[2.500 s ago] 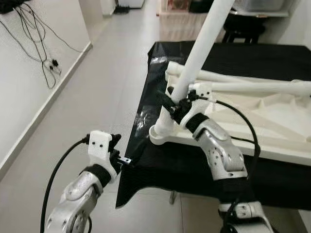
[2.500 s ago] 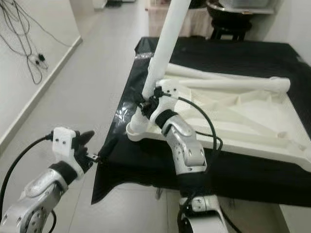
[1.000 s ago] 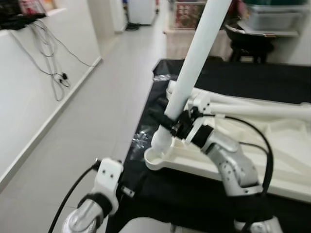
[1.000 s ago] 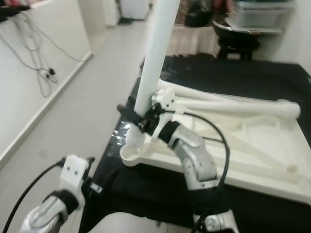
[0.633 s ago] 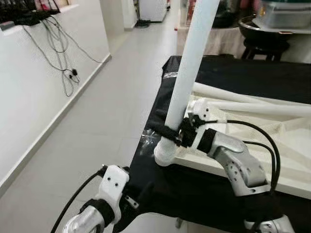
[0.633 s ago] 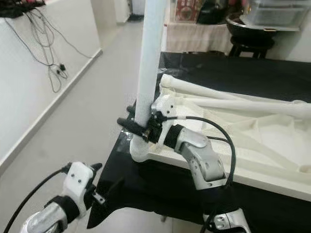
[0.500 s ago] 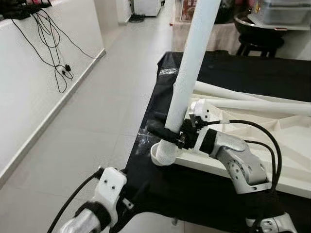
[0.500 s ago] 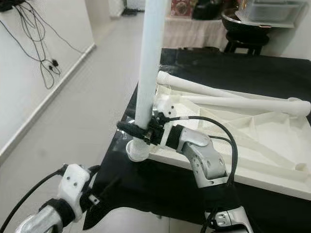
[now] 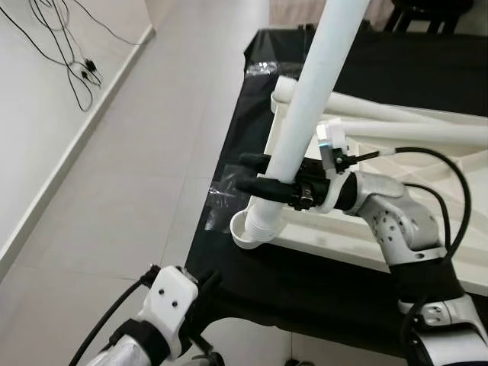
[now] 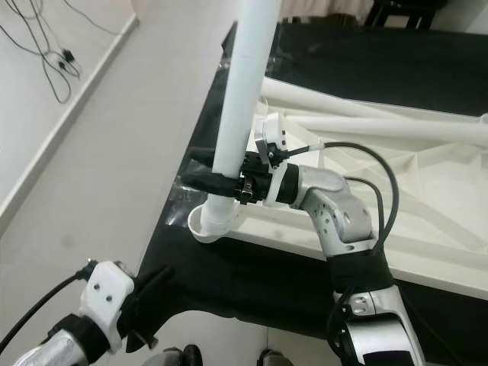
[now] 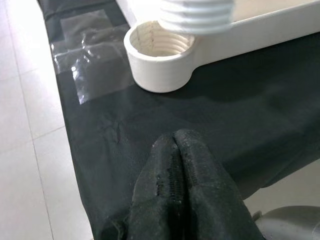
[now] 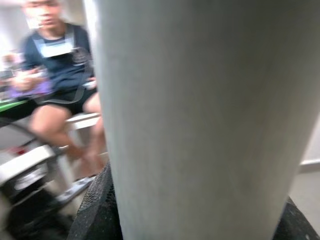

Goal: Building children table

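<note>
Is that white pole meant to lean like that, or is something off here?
The white leg held by the right gripper leans instead of standing straight. In the left wrist view its threaded end hangs just above the corner socket of the upturned tabletop, not screwed in. It looks mid-assembly rather than damaged.

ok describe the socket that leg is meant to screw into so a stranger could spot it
On the black-covered table lies an upturned white tabletop. At its near left corner sits a round threaded socket, directly under the upright leg held by the right claw, unlike the loose legs lying flat.
</note>
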Tool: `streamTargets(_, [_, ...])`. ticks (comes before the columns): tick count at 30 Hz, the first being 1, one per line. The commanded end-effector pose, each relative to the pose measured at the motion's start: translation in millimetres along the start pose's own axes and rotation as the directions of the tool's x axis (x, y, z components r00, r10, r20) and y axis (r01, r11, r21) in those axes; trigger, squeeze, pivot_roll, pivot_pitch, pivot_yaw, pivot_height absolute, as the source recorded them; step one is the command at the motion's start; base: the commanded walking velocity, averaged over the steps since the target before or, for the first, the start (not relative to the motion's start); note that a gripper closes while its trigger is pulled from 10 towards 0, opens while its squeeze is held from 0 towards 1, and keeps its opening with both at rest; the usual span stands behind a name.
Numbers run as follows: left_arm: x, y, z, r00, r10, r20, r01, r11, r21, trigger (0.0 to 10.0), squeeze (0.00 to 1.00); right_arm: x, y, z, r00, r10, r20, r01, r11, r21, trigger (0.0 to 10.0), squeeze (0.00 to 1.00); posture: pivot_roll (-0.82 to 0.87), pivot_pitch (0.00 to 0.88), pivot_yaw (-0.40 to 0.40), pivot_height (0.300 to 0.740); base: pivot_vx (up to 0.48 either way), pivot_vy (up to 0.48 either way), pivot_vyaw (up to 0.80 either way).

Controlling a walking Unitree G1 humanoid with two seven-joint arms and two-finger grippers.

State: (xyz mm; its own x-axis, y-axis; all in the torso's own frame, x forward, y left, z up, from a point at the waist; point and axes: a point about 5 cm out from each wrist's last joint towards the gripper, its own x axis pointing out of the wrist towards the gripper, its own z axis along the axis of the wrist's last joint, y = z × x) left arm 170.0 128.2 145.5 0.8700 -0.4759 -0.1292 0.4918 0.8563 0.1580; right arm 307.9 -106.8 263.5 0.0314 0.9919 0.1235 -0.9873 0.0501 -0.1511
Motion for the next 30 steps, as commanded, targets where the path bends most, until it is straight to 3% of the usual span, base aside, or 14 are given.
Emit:
streamTargets(1, [-4.7, -0.2, 1.4, 1.0, 0.006, 0.003, -0.006, 1.0, 0.016, 8.7, 0.0, 9.6, 5.7, 3.3, 0.997, 0.071, 0.01, -0.071, 0.997, -0.016, 10.0, 0.0, 0.03, 0.36, 0.01, 0.74, 0.0, 0.0, 0.0])
streamTargets(2, [-6.7, -0.1, 2.3, 1.0, 0.009, 0.01, -0.009, 1.0, 0.017, 10.0, 0.0, 15.5, 5.3, 3.5, 0.996, 0.087, 0.016, -0.086, 0.996, -0.019, 10.0, 0.0, 0.03, 0.366, 0.006, 0.74, 0.0, 0.0, 0.0])
streamTargets(9, [-13.9, 0.7, 7.9, 0.998, 0.041, 0.037, -0.042, 0.999, 0.021, 10.0, 0.0, 41.8, -2.5, 7.9, 0.993, 0.095, 0.072, -0.093, 0.995, -0.036, 10.0, 0.0, 0.05, 0.376, -0.011, 0.74, 0.0, 0.0, 0.0])
streamTargets(11, [-15.6, 3.4, 5.1, 0.995, 0.095, -0.004, -0.095, 0.995, 0.032, 10.0, 0.0, 46.2, -7.8, 12.4, 0.992, 0.081, 0.098, -0.077, 0.996, -0.045, 10.0, 0.0, 0.06, 0.375, -0.016, 0.74, 0.0, 0.24, 0.0])
streamTargets(19, [-17.5, 3.8, 3.2, 0.993, 0.122, -0.012, -0.121, 0.992, 0.03, 10.0, 0.0, 44.5, -10.6, 17.8, 0.989, 0.086, 0.121, -0.081, 0.995, -0.05, 10.0, 0.0, 0.06, 0.366, -0.018, 0.74, 0.0, 0.48, 0.0])
streamTargets(30, [-11.6, -4.2, 0.4, 1.0, 0.019, 0.021, -0.019, 1.0, -0.019, 10.0, 0.0, 22.9, -22.7, 22.2, 0.996, 0.033, 0.088, -0.025, 0.996, -0.09, 10.0, 0.0, 0.04, 0.332, -0.008, 0.74, 0.0, 0.0, 0.0])
